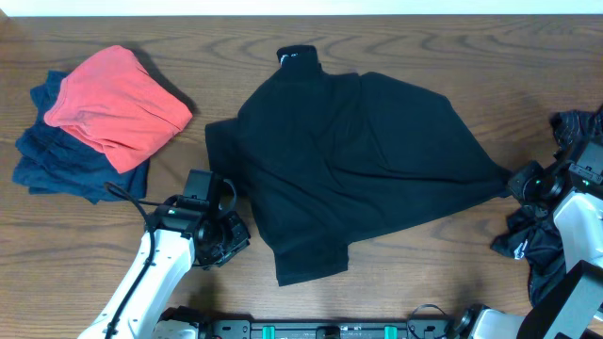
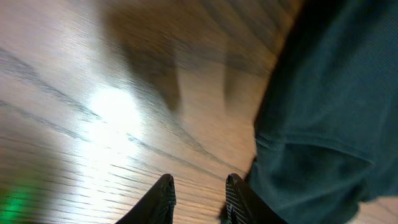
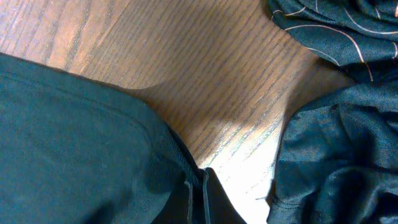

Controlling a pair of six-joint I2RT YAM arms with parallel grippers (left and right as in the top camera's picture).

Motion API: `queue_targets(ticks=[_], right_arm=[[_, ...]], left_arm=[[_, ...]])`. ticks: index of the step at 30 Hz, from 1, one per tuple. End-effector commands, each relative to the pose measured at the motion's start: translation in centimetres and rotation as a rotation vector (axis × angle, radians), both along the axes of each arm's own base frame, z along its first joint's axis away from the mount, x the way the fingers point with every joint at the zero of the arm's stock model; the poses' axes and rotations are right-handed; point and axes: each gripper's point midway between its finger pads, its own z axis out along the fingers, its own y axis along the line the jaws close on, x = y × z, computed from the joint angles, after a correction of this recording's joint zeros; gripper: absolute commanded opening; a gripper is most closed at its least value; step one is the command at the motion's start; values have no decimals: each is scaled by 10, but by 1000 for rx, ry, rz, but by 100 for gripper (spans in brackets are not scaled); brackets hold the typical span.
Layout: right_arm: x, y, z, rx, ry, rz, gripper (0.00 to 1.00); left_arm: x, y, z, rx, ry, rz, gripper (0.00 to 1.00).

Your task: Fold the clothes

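Black knit shirt [image 1: 358, 160] lies rumpled on woodgrain table [image 1: 424, 47]; L gripper [image 2: 199, 196] spread, R gripper [image 3: 200, 190] pinching its hem.

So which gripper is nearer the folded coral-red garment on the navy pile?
Left. The left gripper is close by the coral-red garment, at the black shirt's left edge; the right gripper is at the shirt's opposite corner.

The shirt [image 1: 358, 169] is plain black. The coral-red garment [image 1: 118, 104] and the navy-blue garment [image 1: 57, 165] are unpatterned. The crumpled cloth [image 3: 336, 25] is dark with thin pinkish lines. The desk [image 1: 471, 47] is brown, wood-grained.
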Motion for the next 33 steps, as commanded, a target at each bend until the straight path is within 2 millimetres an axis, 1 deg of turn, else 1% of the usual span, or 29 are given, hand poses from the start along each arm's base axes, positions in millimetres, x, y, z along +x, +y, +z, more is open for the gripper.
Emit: queue_targets(ticks=[1,2,5,8,12,17,20,21,22,23,24,25,27,28,29,33], right_arm=[[4,-4,7,-26,-15,4,1],[4,-4,7,-26,-15,4,1],[3,-4,7,-24,-12,4,1],[2,-4,7,-23,-9,4,1],[2,-3,6,-21,-6,4,1],[0,-2,6,-18,0,4,1],[0,-2,6,-18,0,4,1],[0,-2,6,-18,0,4,1],[0,-2,6,-18,0,4,1],[0,-2,6,-18,1,4,1],[0,-2,6,-18,1,4,1],[0,-2,6,-18,1,4,1],[0,-2,6,-18,1,4,1],[0,-2,6,-18,0,4,1],[0,-2,6,-18,0,4,1],[0,-1,5,-13,1,6,1]], left_arm=[[-1,-11,2,-54,0,-15,37],[-1,-13,1,-56,-2,-13,40],[-1,-21,-2,-64,-9,-19,55],[2,-35,-3,-74,-39,-76,62],[6,-53,-9,-87,-48,-108,64],[3,-66,-27,-81,20,-69,64],[6,-73,-35,-94,30,-74,63],[7,-76,-36,-107,32,-77,60],[7,-78,-36,-119,33,-80,54],[8,-79,-37,-119,31,-79,46],[8,-79,-36,-119,28,-83,34],[9,-79,-36,-120,17,-98,25],[10,-80,-34,-122,2,-123,11],[11,-80,-33,-124,-8,-135,8],[11,-80,-31,-126,-14,-141,6],[11,-78,-16,-133,-58,-182,6]])
